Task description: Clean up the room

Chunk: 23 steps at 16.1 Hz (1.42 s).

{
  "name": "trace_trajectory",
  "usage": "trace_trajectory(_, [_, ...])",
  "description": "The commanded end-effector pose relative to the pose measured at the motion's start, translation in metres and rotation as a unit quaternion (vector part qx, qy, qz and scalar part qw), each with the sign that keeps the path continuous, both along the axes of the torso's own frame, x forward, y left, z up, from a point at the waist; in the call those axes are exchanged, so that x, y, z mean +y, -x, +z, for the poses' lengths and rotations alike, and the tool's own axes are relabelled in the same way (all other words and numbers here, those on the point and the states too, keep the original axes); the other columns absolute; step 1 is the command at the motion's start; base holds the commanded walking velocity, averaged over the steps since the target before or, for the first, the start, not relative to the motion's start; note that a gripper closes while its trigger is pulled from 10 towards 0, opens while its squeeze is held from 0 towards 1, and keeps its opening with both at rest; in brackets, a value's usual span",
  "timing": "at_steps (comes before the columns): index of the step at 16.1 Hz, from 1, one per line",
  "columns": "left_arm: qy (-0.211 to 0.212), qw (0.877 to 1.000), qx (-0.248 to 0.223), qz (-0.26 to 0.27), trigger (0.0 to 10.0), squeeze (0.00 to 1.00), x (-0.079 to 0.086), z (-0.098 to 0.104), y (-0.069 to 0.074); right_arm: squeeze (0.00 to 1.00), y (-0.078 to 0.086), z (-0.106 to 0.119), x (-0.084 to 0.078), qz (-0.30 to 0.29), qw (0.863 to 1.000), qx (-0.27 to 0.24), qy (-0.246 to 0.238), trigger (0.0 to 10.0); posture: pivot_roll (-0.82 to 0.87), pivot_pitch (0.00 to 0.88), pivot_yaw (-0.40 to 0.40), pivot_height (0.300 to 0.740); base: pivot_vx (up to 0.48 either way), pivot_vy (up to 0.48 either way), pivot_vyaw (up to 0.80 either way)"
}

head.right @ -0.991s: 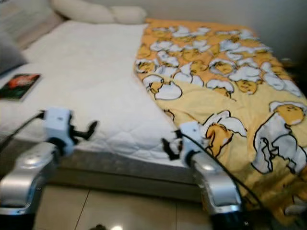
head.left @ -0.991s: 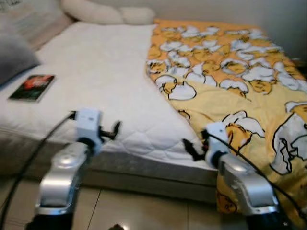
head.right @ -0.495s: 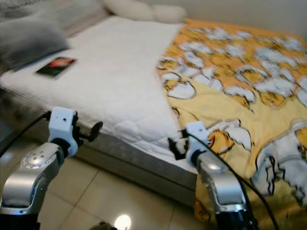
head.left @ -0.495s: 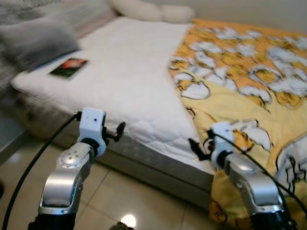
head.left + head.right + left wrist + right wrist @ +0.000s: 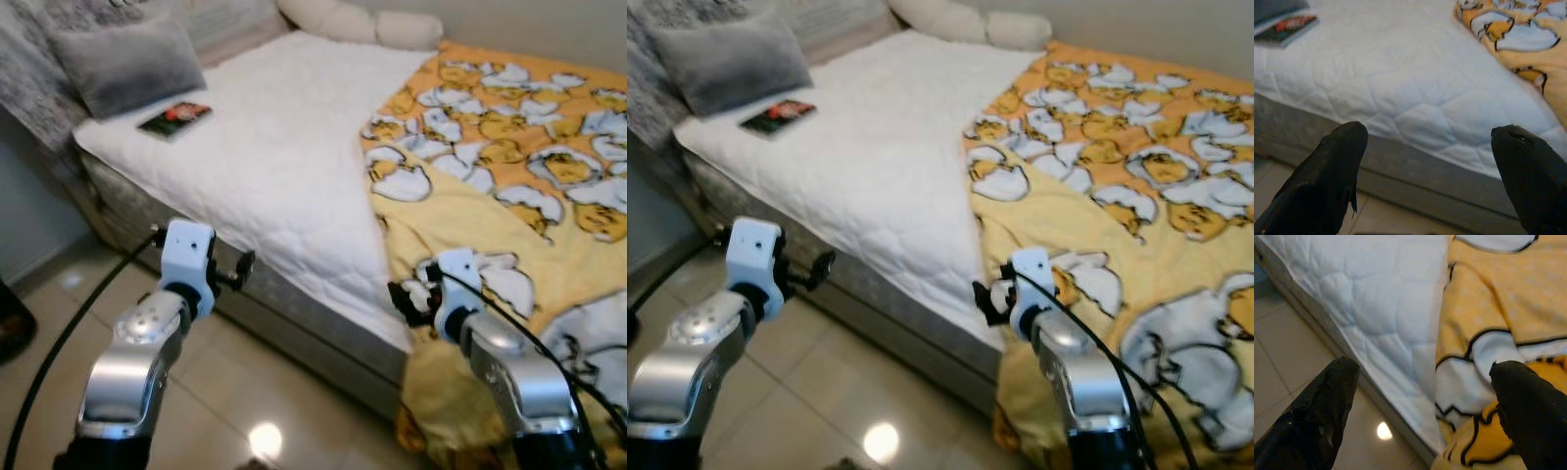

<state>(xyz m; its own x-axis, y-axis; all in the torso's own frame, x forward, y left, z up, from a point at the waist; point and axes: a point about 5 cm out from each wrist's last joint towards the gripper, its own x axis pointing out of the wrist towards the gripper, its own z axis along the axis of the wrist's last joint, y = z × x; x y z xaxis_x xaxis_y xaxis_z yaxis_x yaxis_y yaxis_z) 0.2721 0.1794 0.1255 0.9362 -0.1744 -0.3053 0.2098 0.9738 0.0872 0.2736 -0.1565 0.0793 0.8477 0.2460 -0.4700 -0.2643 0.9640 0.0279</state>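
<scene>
Both the left gripper and right gripper hover empty, jaws apart, at the bed edge, so the yellow blanket hanging off the side risks sliding floorward if grabbed too shallowly.

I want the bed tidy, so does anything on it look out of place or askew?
The yellow blanket covers just one side of the white mattress and spills over the foot end. A book lies loose near the grey pillow.
</scene>
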Motion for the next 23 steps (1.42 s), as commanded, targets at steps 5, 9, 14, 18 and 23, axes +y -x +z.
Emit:
trace_trajectory(5, [-0.001,1.0,0.0,-0.006,10.0,1.0,-0.0007,0.0009,0.0002,0.0,-0.0005,0.0007,-0.0004,0.002,1.0,-0.001,-0.006,10.0,-0.04,0.0,0.024,0.74,0.0,-0.325,0.0])
trace_trajectory(9, [-0.005,1.0,0.002,-0.007,10.0,1.0,0.0003,0.0003,0.0019,0.0,0.0019,0.0002,0.0031,0.008,1.0,-0.001,-0.011,10.0,-0.04,0.0,0.031,0.74,0.0,-0.313,0.0])
trace_trajectory(14, [-0.007,1.0,0.004,-0.007,10.0,1.0,0.0013,-0.0006,0.0035,0.0,0.003,-0.0002,0.003,0.007,1.0,-0.001,-0.014,10.0,-0.04,0.0,0.032,0.74,0.0,-0.31,0.0])
trace_trajectory(18, [-0.01,1.0,0.002,-0.008,10.0,1.0,0.0,-0.0011,0.0045,0.0,0.0047,-0.0005,0.0043,0.011,1.0,-0.001,-0.013,10.0,-0.04,0.0,0.033,0.74,0.0,-0.278,0.0])
trace_trajectory(23, [-0.002,1.0,-0.012,0.009,10.0,0.07,-0.002,0.0002,0.002,0.0,0.0043,-0.0011,0.005,0.009,1.0,-0.001,-0.011,10.0,-0.04,0.0,0.035,0.74,0.0,0.0,0.0])
